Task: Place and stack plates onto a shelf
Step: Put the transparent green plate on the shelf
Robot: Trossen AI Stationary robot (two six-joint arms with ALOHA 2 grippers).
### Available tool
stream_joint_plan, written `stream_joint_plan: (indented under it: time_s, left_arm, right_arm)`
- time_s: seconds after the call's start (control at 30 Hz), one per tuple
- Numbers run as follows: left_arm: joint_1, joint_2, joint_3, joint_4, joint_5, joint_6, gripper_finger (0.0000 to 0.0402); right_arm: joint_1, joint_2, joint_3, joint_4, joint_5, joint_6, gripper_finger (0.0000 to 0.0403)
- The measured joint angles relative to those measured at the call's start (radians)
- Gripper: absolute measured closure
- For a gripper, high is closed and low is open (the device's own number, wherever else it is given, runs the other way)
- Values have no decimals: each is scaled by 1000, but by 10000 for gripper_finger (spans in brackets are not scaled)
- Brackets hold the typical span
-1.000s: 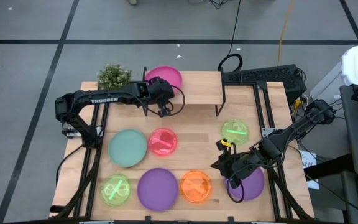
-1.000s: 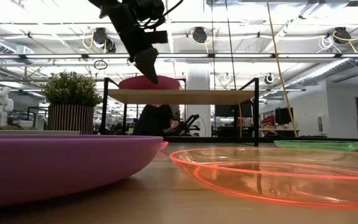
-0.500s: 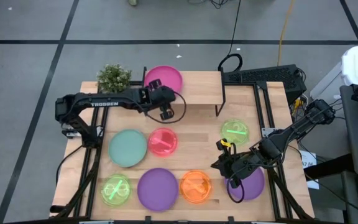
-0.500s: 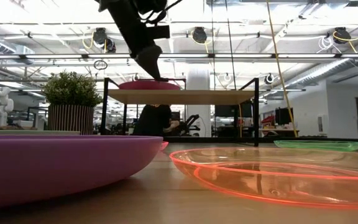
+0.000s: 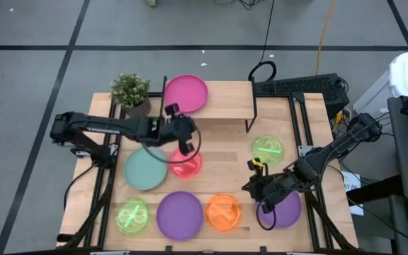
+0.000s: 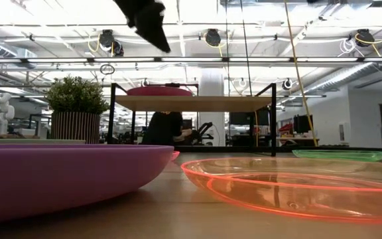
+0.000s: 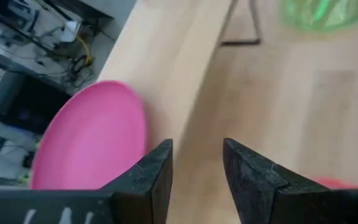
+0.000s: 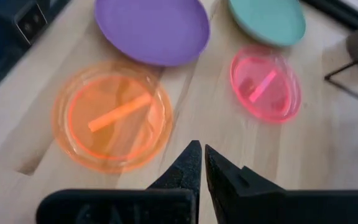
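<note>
Left wrist view: plate on shelf.
Magenta plate (image 7: 91, 137) lies on the wooden shelf (image 7: 173, 56); left gripper (image 7: 196, 163) fingers parted, empty; green plate (image 7: 325, 12) beyond.

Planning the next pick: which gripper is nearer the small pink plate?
Left. The left gripper hovers at the pink plate's far edge; the right gripper waits across the table, beside the orange plate.
</note>
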Motion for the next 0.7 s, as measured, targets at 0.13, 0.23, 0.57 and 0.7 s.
stream_joint_plan:
  time_s: [0.13,0.23,0.57,0.7]
  left_arm:
    - [-86,-5,0,-64,4,-100,256]
    - [-139,-9,0,-127,3,-158,256]
    - [-241,-8,-24,-190,-1,-256,256]
    - [-280,-8,-91,-163,-16,-315,256]
  right_arm:
    - [-13,0,-65,1,39,84,397]
    - [-24,0,-110,-35,50,172,397]
    - [-53,0,-227,-121,48,375,396]
    - [-72,0,-301,-164,44,429,396]
